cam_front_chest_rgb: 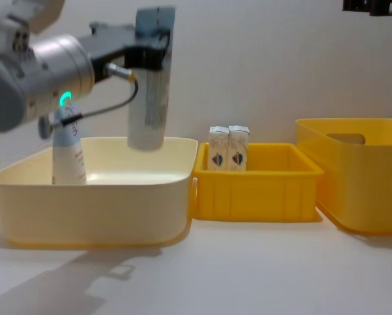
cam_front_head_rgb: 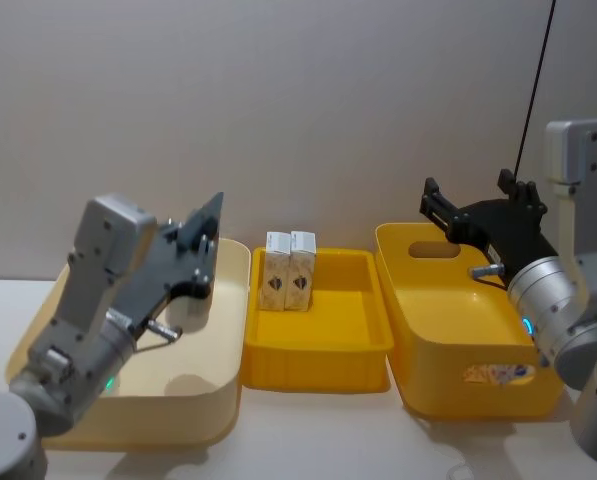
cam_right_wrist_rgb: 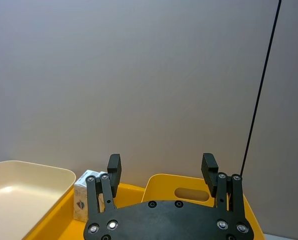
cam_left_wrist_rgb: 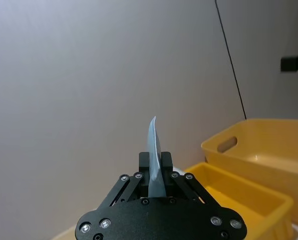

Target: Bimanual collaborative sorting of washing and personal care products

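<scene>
Grey wall (cam_front_head_rgb: 278, 100) | left gripper (cam_front_chest_rgb: 151, 49) clamps tube (cam_front_chest_rgb: 148, 105) over cream bin (cam_front_chest_rgb: 90, 197); right gripper (cam_right_wrist_rgb: 161, 167) agape

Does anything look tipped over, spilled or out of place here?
Nothing stands out. Two cartons stand upright in the yellow tray, one tube stands in the cream bin, and the left gripper holds a second tube above that bin.

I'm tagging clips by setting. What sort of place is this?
Likely a robot test bench, not a home: a white tabletop against a plain wall, three plastic bins in a row, and the left hand holding a tube over the cream bin.
</scene>
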### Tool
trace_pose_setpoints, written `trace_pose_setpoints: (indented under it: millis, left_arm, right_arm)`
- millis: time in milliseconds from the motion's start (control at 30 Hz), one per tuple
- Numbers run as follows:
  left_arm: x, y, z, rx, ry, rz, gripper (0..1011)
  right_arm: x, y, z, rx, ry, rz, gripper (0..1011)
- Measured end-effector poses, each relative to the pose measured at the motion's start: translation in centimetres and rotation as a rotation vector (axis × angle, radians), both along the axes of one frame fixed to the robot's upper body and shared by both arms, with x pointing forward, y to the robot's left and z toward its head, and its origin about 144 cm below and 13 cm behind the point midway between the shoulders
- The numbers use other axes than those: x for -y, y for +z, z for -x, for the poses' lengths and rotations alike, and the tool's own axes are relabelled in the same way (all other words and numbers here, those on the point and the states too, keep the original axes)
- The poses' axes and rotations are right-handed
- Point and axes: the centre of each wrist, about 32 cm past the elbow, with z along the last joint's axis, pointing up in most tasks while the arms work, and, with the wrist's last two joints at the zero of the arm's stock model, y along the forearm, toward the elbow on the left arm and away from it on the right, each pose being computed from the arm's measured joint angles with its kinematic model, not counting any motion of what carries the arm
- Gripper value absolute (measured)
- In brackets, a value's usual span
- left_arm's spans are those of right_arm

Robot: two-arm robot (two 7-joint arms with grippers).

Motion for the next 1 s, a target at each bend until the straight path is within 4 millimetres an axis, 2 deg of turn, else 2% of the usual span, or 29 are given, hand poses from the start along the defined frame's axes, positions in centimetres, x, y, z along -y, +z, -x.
trace_pose_setpoints:
  millis: [300,433,600,767,1000]
  left_arm:
    - [0.2,3.6,-0.2,0.126,-0.045,0.007,140]
    - [0.4,5.9,-0.6,0.198,-0.077,0.009,139]
    - [0.6,7.5,-0.8,0.248,-0.105,0.011,139]
    - [0.8,8.7,-1.0,0.276,-0.128,0.016,139]
    - [1.0,9.2,-1.0,0.287,-0.143,0.023,139]
  right_arm:
    - [0.1,0.0,-0.4,0.017,0.031,0.046,1001]
    - [0.1,0.0,-0.6,0.026,0.071,0.085,1001]
    - [0.2,0.0,-0.9,0.034,0.122,0.125,1001]
    - [0.4,-0.1,-1.1,0.035,0.191,0.172,1001]
    - [0.6,-0.1,-1.2,0.025,0.285,0.218,1001]
